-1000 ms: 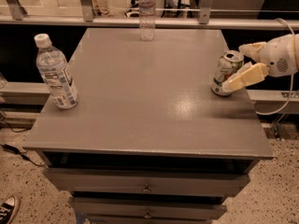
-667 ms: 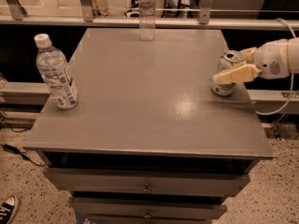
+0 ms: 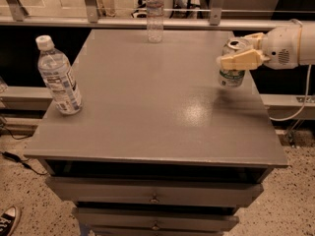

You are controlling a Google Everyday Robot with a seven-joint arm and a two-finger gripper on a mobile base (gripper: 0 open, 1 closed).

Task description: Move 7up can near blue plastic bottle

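Status: grasp made, transfer not yet done.

- Robot's cream two-finger gripper [image 3: 235, 50] sits at the right edge of the flat grey matte worktop [image 3: 147, 107], reaching in from the right. The fingers [image 3: 241, 60] are clamped on the small silver-white 7up can [image 3: 231, 73] with green logo and bright metal top, one finger across the near side and one behind.
- The can looks raised just clear of the worktop, judging by a soft shadow patch below it. It is upright, perhaps slightly tilted.
- Target: the blue plastic bottle [image 3: 59, 77], large, clear-walled, ribbed, with a white screw cap and blue-and-white label. It stands upright at the left edge, well apart from the can.
- Slimmer clear bottle [image 3: 154, 16] at the far edge, not involved.

Left to do: carry the can leftward across nearly the full worktop, set it down beside the bottle, release.

Materials: thin rigid aluminium cylinder, smooth; the worktop shows a dull sheen at centre.
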